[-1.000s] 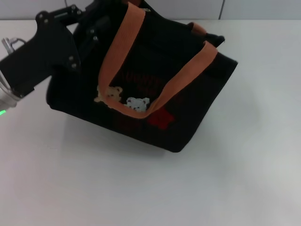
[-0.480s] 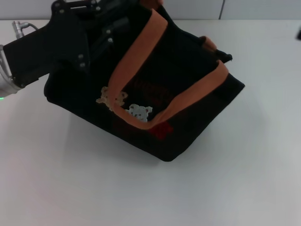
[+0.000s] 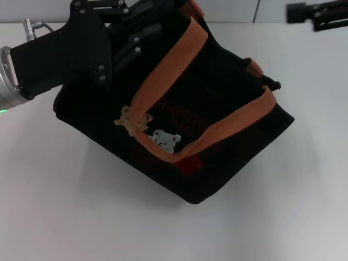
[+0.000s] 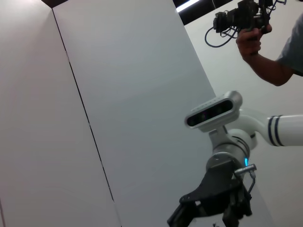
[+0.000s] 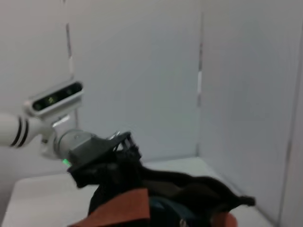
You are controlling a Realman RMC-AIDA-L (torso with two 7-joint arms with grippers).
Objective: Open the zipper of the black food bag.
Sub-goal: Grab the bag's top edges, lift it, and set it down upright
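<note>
The left gripper (image 3: pixel 138 24) sits at the far left top corner of the bag (image 3: pixel 179 125), its black body lying over the bag's upper edge. Its fingers are buried against the dark fabric, clamped on the bag's edge. Over the last second this gripper has moved right and away from the robot, and the bag has gone with it: the bag has swung round, its right end now pointing more toward the robot's right and its near bottom corner lower in the head view.

The right gripper (image 3: pixel 318 13) has come into the head view at the far right top, above the table (image 3: pixel 65 206) and well apart from the bag; a second ago it was not there. Its fingers are too dark to read there. In the left wrist view it shows farther off (image 4: pixel 213 215), with its fingers seeming spread.

The bag hangs tilted from the left gripper over the white table, front panel toward the head camera, an orange strap (image 3: pixel 174 65) looped across it. Two small bear patches (image 3: pixel 149 130) sit near the strap's low bend, with red print (image 3: pixel 182 117) beside them; the lettering is too faint to read. The zipper cannot be made out along the top edge.

In the right wrist view the bag (image 5: pixel 189 189) appears with the left gripper (image 5: pixel 102 158) at its corner.
</note>
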